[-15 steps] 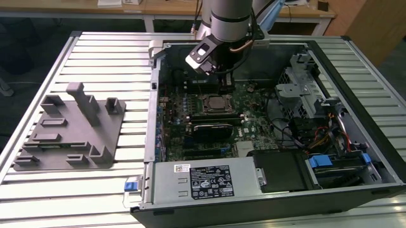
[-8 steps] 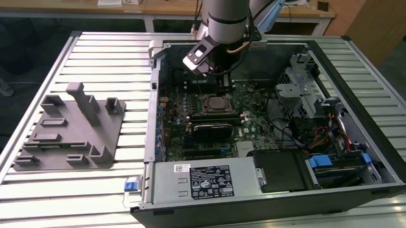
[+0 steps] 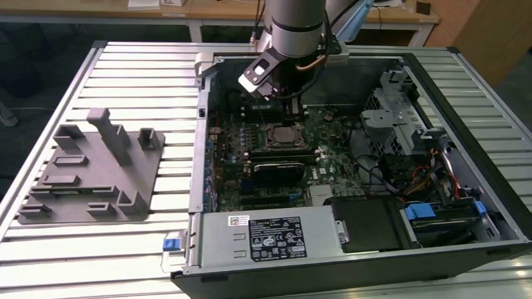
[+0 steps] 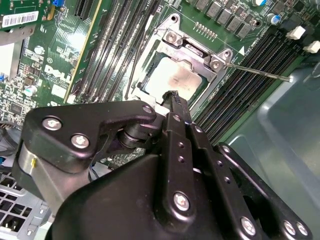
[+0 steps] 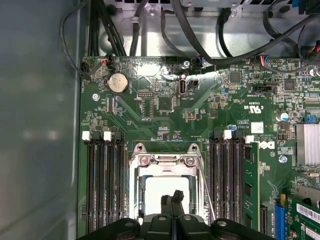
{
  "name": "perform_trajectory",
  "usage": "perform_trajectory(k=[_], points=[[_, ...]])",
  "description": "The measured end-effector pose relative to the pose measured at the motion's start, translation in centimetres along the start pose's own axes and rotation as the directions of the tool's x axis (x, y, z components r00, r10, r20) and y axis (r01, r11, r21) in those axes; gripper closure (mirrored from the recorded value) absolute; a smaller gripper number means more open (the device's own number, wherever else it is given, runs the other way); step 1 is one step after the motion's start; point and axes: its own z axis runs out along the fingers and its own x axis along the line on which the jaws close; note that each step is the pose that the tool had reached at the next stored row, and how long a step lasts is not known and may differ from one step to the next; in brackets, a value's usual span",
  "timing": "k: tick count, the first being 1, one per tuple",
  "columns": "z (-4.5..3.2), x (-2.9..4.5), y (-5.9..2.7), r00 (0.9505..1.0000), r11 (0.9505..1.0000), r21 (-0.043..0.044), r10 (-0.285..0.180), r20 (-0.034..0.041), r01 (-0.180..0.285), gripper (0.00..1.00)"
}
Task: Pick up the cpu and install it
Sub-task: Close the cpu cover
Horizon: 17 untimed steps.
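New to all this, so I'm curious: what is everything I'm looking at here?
table: one, pale slatted metal, under everything
fixture block: one, grey, on the table, exterior view's left
computer case: one, black, open, on the table
motherboard: one, green, inside the case
power supply: one, silvery, inside the case
socket frame: one, silvery, on the motherboard
cpu: one, silvery-grey, in the socket frame
arm: one, grey, reaching into the case
gripper: one, black, shut, over the cpu

Slatted metal table [image 3: 124, 68] carries an open computer case [image 3: 349, 274] that the claw [image 3: 293, 114] hangs inside, and a grey plastic block [image 3: 91, 168] well off to the exterior view's left of the claw.
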Motion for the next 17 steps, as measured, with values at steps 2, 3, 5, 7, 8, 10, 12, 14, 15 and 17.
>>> perform_trajectory(k=[2,3,5,7,8,10,12,14,15,17], points=[[0.05,0.0,-0.03,1.0,1.0,-0.0002,0.0,-0.0002,0.0,0.89],[0.07,0.0,-0.05,1.0,1.0,-0.0001,0.0,-0.0001,0.0,0.89],[0.09,0.0,-0.07,1.0,1.0,0.0001,0.0,0.0002,0.0,0.89],[0.12,0.0,-0.12,1.0,1.0,0.0,0.0,0.0,0.0,0.89],[0.13,0.0,-0.14,1.0,1.0,0.0,0.0,0.0,0.0,0.89],[0.18,0.0,-0.19,1.0,1.0,-0.0001,0.0,-0.0001,0.0,0.89],[0.2,0.0,-0.22,1.0,1.0,0.0,0.0,0.0001,0.0,0.89],[0.21,0.0,-0.23,1.0,1.0,0.0001,0.0,0.0002,0.0,0.89],[0.21,0.0,-0.23,1.0,1.0,0.0001,0.0,0.0002,0.0,0.89],[0.22,0.0,-0.24,1.0,1.0,0.0001,0.0,0.0,0.0,0.89]])
